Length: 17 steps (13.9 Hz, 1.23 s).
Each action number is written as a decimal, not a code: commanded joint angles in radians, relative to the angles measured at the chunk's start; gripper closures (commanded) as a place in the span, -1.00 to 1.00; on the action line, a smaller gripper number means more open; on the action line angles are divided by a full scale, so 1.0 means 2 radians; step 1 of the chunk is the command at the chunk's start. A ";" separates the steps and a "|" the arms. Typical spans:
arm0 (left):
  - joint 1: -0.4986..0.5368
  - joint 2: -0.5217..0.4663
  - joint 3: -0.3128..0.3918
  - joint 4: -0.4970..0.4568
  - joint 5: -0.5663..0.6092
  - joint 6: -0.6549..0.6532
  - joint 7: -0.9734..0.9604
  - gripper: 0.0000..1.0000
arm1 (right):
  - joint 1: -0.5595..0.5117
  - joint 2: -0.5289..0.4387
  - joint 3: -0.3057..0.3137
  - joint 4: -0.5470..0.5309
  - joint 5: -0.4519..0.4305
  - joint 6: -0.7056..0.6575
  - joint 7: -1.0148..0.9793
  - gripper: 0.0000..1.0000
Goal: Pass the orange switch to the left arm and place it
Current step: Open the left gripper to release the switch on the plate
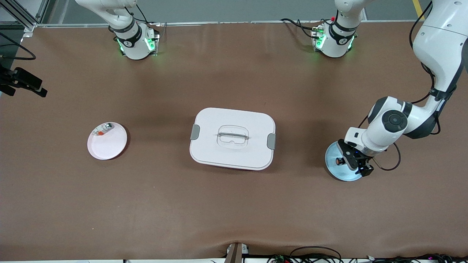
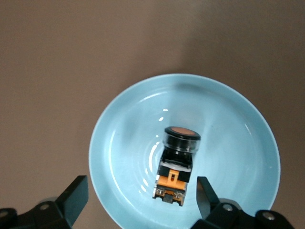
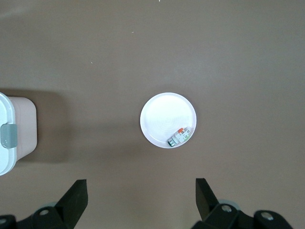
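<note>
The orange switch [image 1: 340, 161] lies on its side in the light-blue plate [image 1: 332, 153] at the left arm's end of the table. In the left wrist view the switch [image 2: 177, 162] shows its orange face and black body on the plate [image 2: 128, 148]. My left gripper [image 1: 351, 163] hangs low over this plate, open [image 2: 141, 200] and empty, with the switch within the span of its fingers, close to one finger [image 2: 205, 193] without touching it. My right gripper [image 3: 141, 198] is open and empty, high over the table near the pink plate [image 3: 164, 117]. It shows in the front view. The white box [image 1: 232, 138] stands mid-table.
The pink plate [image 1: 109, 144] at the right arm's end holds a small silvery-green piece with a red bit [image 1: 104, 128], also in the right wrist view [image 3: 180, 137]. The box's edge [image 3: 12, 131] shows there too. My right gripper [image 1: 22, 82] juts over the right arm's end.
</note>
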 commanded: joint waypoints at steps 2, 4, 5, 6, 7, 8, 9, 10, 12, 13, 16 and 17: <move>0.005 -0.017 -0.010 0.042 -0.063 -0.058 -0.023 -1.00 | -0.002 0.004 0.007 0.000 -0.006 -0.003 0.003 -1.00; 0.003 -0.016 -0.018 0.077 -0.074 -0.097 -0.043 -1.00 | -0.003 0.000 0.006 -0.010 -0.006 0.002 0.009 -1.00; 0.002 -0.017 -0.021 0.087 -0.077 -0.104 -0.055 -1.00 | -0.003 0.000 0.006 -0.012 -0.006 0.003 0.017 -1.00; 0.001 -0.017 -0.022 0.096 -0.084 -0.112 -0.068 -1.00 | -0.003 -0.003 0.007 -0.016 -0.005 0.007 0.020 -1.00; 0.001 -0.017 -0.022 0.106 -0.094 -0.121 -0.074 -1.00 | -0.003 -0.006 0.007 -0.023 -0.005 0.009 0.020 -1.00; 0.001 -0.017 -0.022 0.116 -0.108 -0.130 -0.080 -1.00 | -0.003 -0.009 0.007 -0.024 -0.005 0.010 0.020 -1.00; 0.001 -0.019 -0.023 0.122 -0.119 -0.135 -0.093 -1.00 | -0.003 -0.010 0.007 -0.025 -0.005 0.011 0.020 -1.00; 0.001 -0.027 -0.023 0.130 -0.126 -0.143 -0.106 -1.00 | -0.003 -0.012 0.007 -0.029 -0.005 0.010 0.021 -1.00; 0.001 -0.029 -0.028 0.161 -0.140 -0.180 -0.131 -1.00 | -0.003 -0.045 0.007 -0.076 -0.005 0.042 0.021 -1.00; 0.002 -0.029 -0.031 0.181 -0.149 -0.205 -0.136 -1.00 | -0.004 -0.068 0.007 -0.109 -0.005 0.065 0.021 -1.00; 0.003 -0.043 -0.033 0.220 -0.188 -0.257 -0.166 -1.00 | -0.007 -0.073 0.004 -0.097 -0.005 0.043 0.022 -1.00; 0.003 -0.056 -0.033 0.221 -0.197 -0.264 -0.182 -1.00 | -0.011 -0.072 0.004 -0.089 -0.005 0.033 0.022 -1.00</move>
